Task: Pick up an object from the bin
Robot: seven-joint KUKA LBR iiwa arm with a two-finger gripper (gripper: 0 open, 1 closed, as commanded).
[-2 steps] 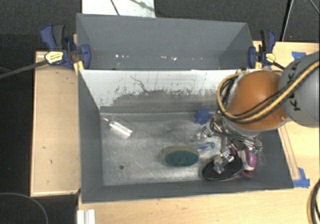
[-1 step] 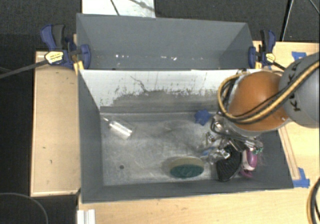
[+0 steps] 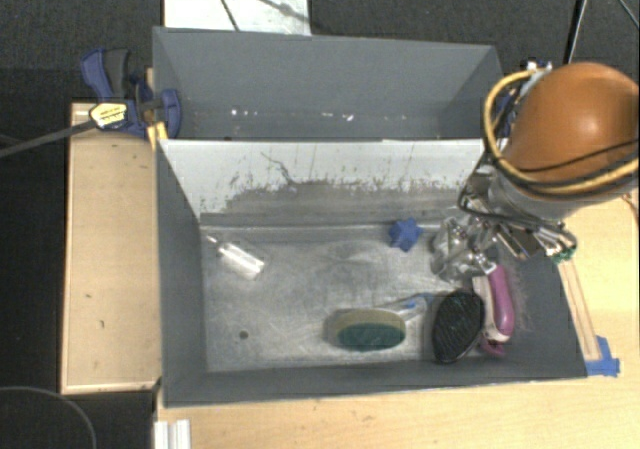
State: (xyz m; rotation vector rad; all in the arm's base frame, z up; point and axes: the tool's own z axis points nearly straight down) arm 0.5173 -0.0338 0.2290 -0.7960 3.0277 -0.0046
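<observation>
Six small loose things on the floor of the grey metal bin (image 3: 187, 267), none lifted. Nearest, by the front wall: oval pad with a dark green face and tan rim (image 3: 370, 330), lying flat. Just to its right, black oval brush head (image 3: 457, 325); beside that on the right, pink-purple plastic handle (image 3: 498, 305). Between pad and brush, pale blue scrap (image 3: 413, 308), too small to identify.

Just behind brush and handle, low in the bin: the hand (image 3: 462, 252), under the arm's orange cover (image 3: 570, 127). Released or clenched, cannot tell; nothing visibly gripped.

Farther back, just left of the hand: small blue block (image 3: 403, 234). Well apart at the left: clear plastic piece (image 3: 240, 258).

Looks like an early stage, with grasp and lift both left to do. Likeliest target, as a guess: brush or handle, closest to the hand.
</observation>
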